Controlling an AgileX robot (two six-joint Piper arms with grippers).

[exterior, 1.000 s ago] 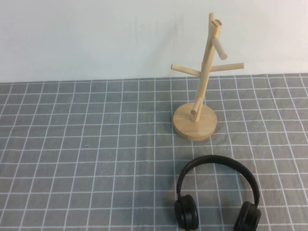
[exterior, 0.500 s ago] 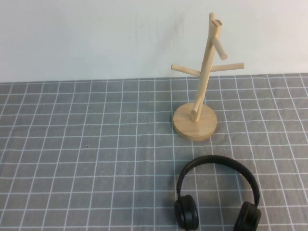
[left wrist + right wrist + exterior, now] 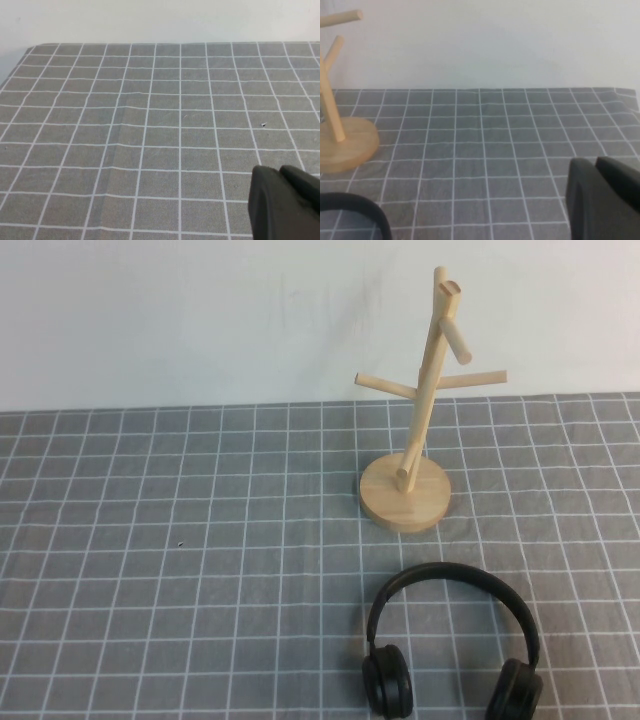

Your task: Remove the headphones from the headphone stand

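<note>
Surface (image 3: 200,570) covered in grey cloth with white grid lines; slight creases. Plain white wall (image 3: 200,320) behind. Even, soft light.

1. One pair of headphones (image 3: 452,645) is seen, lying flat on the cloth; two ear cups are counted on it, joined by one arched band.
2. One wooden stand (image 3: 420,410) is seen, made up of one round base and one slanted pole.
3. Five short pegs are counted on the pole in the high view.
4. One grey checked tablecloth (image 3: 200,570) is seen.
5. Two grippers are counted: the left gripper (image 3: 285,205) in its wrist view and the right gripper (image 3: 602,200) in its own, each at the frame's corner.
</note>
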